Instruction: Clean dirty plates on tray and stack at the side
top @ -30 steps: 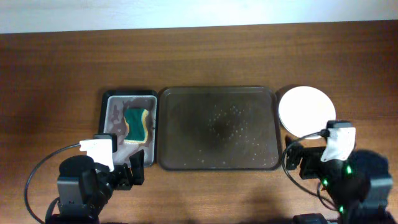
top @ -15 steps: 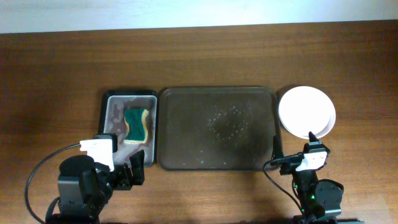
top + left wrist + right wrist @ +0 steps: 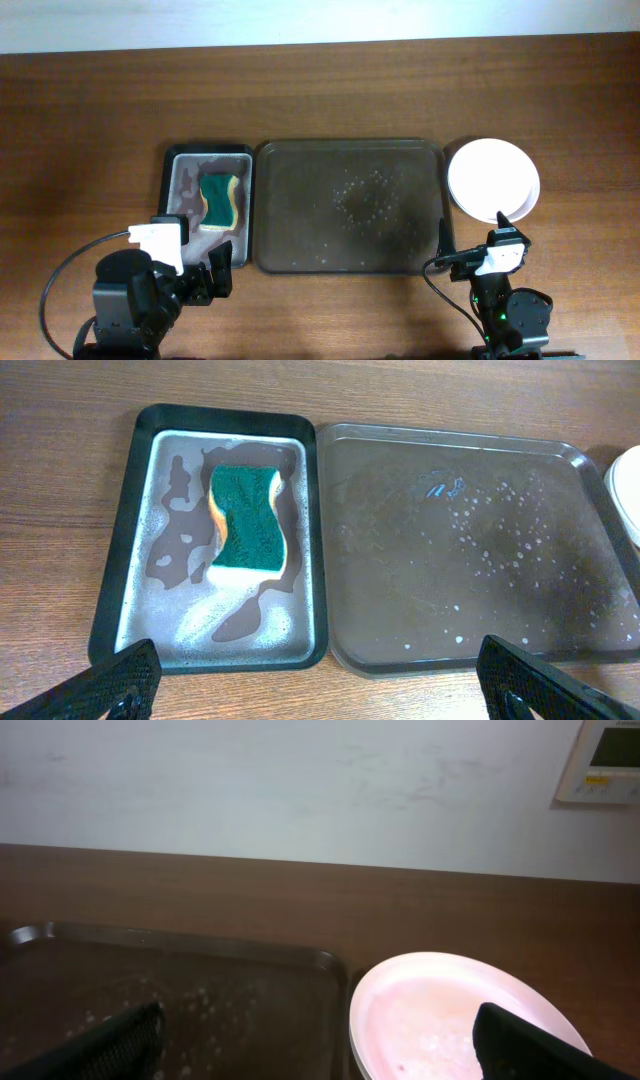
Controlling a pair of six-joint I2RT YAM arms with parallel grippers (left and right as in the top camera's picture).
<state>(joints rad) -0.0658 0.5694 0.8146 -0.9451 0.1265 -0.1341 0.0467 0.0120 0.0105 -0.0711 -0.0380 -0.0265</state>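
The dark brown tray [image 3: 300, 205] lies mid-table with only foam specks and water drops on it; it also shows in the left wrist view [image 3: 520, 610] and the right wrist view [image 3: 200, 980]. White plates [image 3: 493, 178] sit on the table just right of the tray; how many are stacked I cannot tell. The top plate [image 3: 440, 1010] looks wet and faintly pink. My left gripper [image 3: 200, 270] [image 3: 320, 685] is open and empty, in front of the smaller tray's right side. My right gripper [image 3: 470, 242] [image 3: 320, 1050] is open and empty, in front of the tray's right edge and the plates.
A smaller black tray [image 3: 182, 185] [image 3: 135, 560] with foamy grey water stands left of the brown tray. A green and yellow sponge [image 3: 221, 200] [image 3: 248, 520] lies in it. A pale wall [image 3: 300, 780] rises behind the table's far edge.
My right arm has come down, turned and shifted slightly left, still in front of the plates. The left arm, the plates and the sponge have not moved.
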